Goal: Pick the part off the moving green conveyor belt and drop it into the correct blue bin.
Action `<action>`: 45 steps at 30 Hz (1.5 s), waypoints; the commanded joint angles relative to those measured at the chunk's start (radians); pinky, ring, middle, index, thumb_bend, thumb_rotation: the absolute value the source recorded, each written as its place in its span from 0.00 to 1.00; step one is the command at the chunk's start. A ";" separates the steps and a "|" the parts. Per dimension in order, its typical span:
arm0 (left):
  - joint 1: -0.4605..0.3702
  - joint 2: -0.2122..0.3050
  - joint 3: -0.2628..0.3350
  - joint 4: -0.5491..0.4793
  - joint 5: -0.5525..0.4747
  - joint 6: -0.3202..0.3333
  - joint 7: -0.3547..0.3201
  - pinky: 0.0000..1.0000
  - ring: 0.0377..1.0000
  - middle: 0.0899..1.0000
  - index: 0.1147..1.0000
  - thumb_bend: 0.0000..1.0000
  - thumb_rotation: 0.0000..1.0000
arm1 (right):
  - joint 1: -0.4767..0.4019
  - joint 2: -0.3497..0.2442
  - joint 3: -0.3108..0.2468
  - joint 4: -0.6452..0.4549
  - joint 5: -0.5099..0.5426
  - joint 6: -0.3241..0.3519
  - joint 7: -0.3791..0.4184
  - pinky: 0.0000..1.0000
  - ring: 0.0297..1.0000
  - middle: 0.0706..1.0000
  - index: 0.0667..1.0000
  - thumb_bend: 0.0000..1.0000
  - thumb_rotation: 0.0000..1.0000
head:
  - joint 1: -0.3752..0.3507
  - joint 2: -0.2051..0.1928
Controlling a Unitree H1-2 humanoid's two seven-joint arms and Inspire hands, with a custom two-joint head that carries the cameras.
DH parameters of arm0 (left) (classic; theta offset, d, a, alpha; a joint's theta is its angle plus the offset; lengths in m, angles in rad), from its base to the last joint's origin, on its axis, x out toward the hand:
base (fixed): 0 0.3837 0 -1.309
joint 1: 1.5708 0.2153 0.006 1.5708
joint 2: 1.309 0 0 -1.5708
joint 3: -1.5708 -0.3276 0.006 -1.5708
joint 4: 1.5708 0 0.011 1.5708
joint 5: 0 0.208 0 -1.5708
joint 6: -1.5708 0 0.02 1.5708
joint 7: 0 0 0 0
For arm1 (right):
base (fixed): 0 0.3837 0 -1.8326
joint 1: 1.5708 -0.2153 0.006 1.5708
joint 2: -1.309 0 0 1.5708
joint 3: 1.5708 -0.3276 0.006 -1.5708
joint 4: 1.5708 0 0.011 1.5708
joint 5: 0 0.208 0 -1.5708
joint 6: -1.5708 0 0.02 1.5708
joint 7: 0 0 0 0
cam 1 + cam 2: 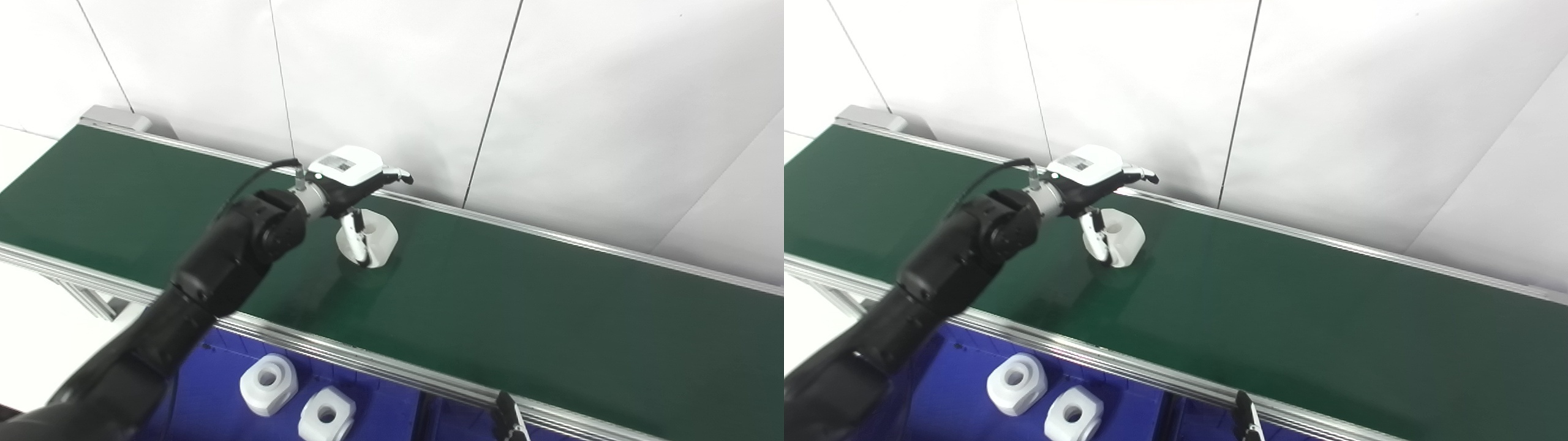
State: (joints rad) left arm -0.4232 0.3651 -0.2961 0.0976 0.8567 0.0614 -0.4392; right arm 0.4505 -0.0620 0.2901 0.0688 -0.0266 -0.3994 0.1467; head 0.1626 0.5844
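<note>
A white blocky part (381, 237) with a round hole in its top lies on the green conveyor belt (520, 294), near the belt's far edge. My left hand (350, 179) hovers right over it, reaching in from the lower left. Its fingers (397, 176) stretch out flat above the part's far side. Its thumb (355, 240) hangs down against the part's near side. The hand is open around the part and is not closed on it. My right hand is only partly in view.
A blue bin (214, 398) sits below the belt's near metal rail (343, 352) and holds two similar white parts (268, 383) (326, 415). A fingertip of my right hand sticks up over the next bin to the right. A white wall rises behind the belt.
</note>
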 commanded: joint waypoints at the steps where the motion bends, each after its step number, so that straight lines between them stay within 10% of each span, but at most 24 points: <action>1: -0.021 -0.013 0.006 -0.017 0.005 0.044 0.039 0.68 0.84 0.89 0.88 1.00 0.21 | -0.009 0.020 0.015 -0.022 0.001 -0.014 0.011 1.00 0.99 1.00 1.00 0.91 1.00 | -0.003 0.001; 12: -0.001 -0.122 -0.077 0.094 0.047 0.107 0.149 0.76 0.87 0.90 0.89 1.00 0.19 | -0.010 0.030 0.029 -0.027 0.002 -0.004 0.013 1.00 0.99 1.00 1.00 0.90 0.98 | -0.031 0.007; 21: -0.056 -0.105 -0.221 0.173 0.170 0.084 0.208 0.85 0.87 0.86 0.84 1.00 0.12 | -0.008 0.037 0.037 -0.024 0.002 -0.012 0.011 1.00 0.98 1.00 1.00 0.87 0.97 | -0.040 0.012; 27: -0.107 -0.098 -0.298 0.246 0.273 0.057 0.366 0.75 0.75 0.74 0.71 0.89 0.01 | -0.004 0.036 0.042 -0.034 0.011 -0.004 0.015 1.00 0.99 1.00 1.00 0.87 0.96 | -0.044 0.018; 34: -0.173 -0.086 -0.373 0.266 0.354 0.075 0.347 0.62 0.63 0.66 0.47 0.56 0.03 | 0.000 0.032 0.050 -0.045 0.015 -0.004 0.017 1.00 0.99 1.00 1.00 0.85 0.96 | -0.043 0.024; 37: -0.189 -0.084 -0.384 0.272 0.360 0.068 0.360 0.59 0.59 0.63 0.44 0.53 0.04 | 0.001 0.030 0.052 -0.045 0.016 -0.004 0.018 1.00 0.99 1.00 1.00 0.85 0.96 | -0.044 0.027; 41: -0.210 -0.092 -0.382 0.286 0.354 0.045 0.386 0.30 0.30 0.41 0.43 0.52 0.00 | 0.002 0.031 0.054 -0.050 0.017 0.001 0.017 1.00 0.99 0.99 1.00 0.86 0.96 | -0.048 0.029; 45: -0.219 -0.097 -0.379 0.280 0.335 0.036 0.356 0.29 0.30 0.36 0.45 0.52 0.00 | 0.007 0.032 0.055 -0.055 0.012 0.009 0.014 1.00 0.99 0.99 1.00 0.87 0.97 | -0.049 0.032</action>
State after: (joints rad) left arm -0.5904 0.2703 -0.6855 0.4030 1.1903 0.1099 -0.0941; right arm 0.4541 -0.0399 0.3372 0.0484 -0.0184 -0.3919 0.1488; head 0.1135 0.6166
